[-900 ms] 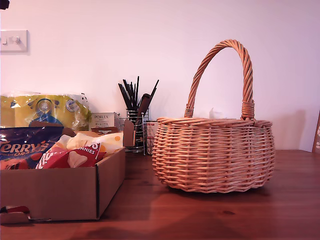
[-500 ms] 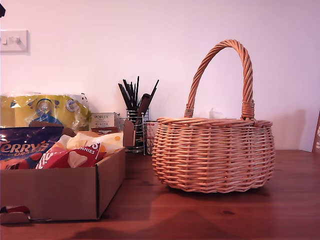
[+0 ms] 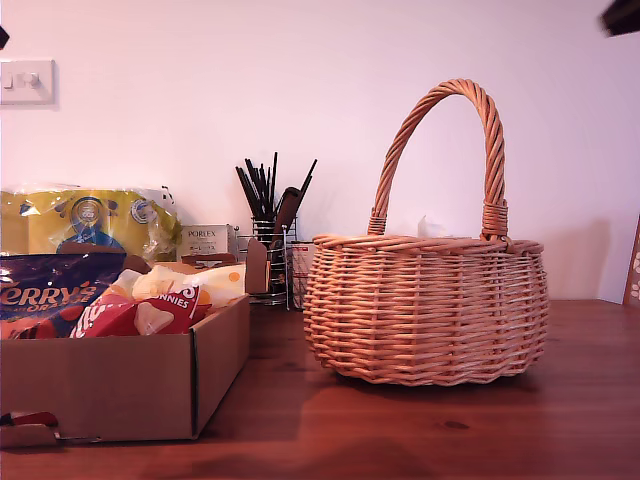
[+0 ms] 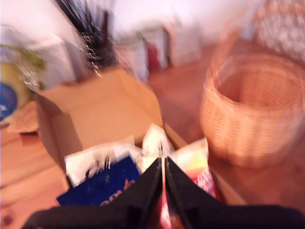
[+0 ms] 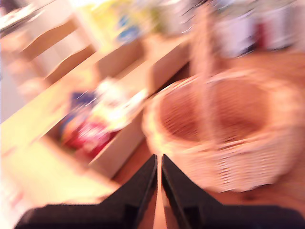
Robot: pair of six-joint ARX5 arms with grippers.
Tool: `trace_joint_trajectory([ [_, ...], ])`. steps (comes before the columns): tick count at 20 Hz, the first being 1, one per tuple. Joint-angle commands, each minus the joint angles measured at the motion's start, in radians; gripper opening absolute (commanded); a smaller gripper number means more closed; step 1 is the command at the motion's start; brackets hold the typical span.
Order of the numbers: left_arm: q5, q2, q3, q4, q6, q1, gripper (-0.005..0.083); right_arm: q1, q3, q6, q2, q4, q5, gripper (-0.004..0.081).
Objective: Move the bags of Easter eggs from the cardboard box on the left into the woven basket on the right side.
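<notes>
The cardboard box stands at the exterior view's left on the wooden table. In it lie a dark blue "Terry's" bag, a red-and-white bag and a pale yellow bag. The woven basket stands to the box's right in that view. My first gripper hangs shut and empty above the bags, with the blue bag just ahead of it. My second gripper is shut and empty, high over the basket. Both wrist views are blurred.
Behind the box are a large yellow plastic pack, a white Porlex carton and a wire holder of black sticks. A dark bit of an arm shows in the exterior view's top right corner, another at its top left edge.
A dark part of an arm has come into the exterior view's top right corner. The dark bit at the top left edge has slid a little lower. Box, bags and basket have not moved.
</notes>
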Motion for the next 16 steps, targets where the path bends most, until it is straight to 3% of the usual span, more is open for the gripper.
trace_joint_trajectory([
  [1,0.033,0.037,-0.005,-0.016,0.113,-0.003,-0.0019,0.056,0.006,-0.047,0.022,0.016,-0.006,-0.0013],
  [4,0.105,0.123,-0.005,-0.025,0.254,-0.003,-0.0019,0.183,0.007,0.014,0.098,0.129,-0.107,-0.0013],
  [6,0.147,0.196,-0.005,-0.024,0.329,-0.003,0.0011,0.232,0.011,0.027,0.143,0.187,-0.122,-0.0013],
  [8,0.192,0.268,-0.005,-0.013,0.413,-0.003,0.0147,0.274,0.012,0.011,0.201,0.209,-0.122,-0.0013],
  [10,0.198,0.341,-0.005,0.013,0.436,-0.003,0.0394,0.319,0.012,0.01,0.263,0.236,-0.102,-0.0003],
  [12,0.2,0.397,-0.005,0.06,0.453,-0.017,0.0599,0.353,0.017,-0.041,0.307,0.242,-0.072,0.0173],
  [13,0.197,0.422,-0.005,0.089,0.461,-0.023,0.0644,0.376,0.021,-0.044,0.325,0.242,-0.046,0.0262],
  [16,0.196,0.489,-0.005,0.155,0.522,-0.042,0.0655,0.406,0.04,-0.047,0.351,0.235,0.008,0.0302],
])
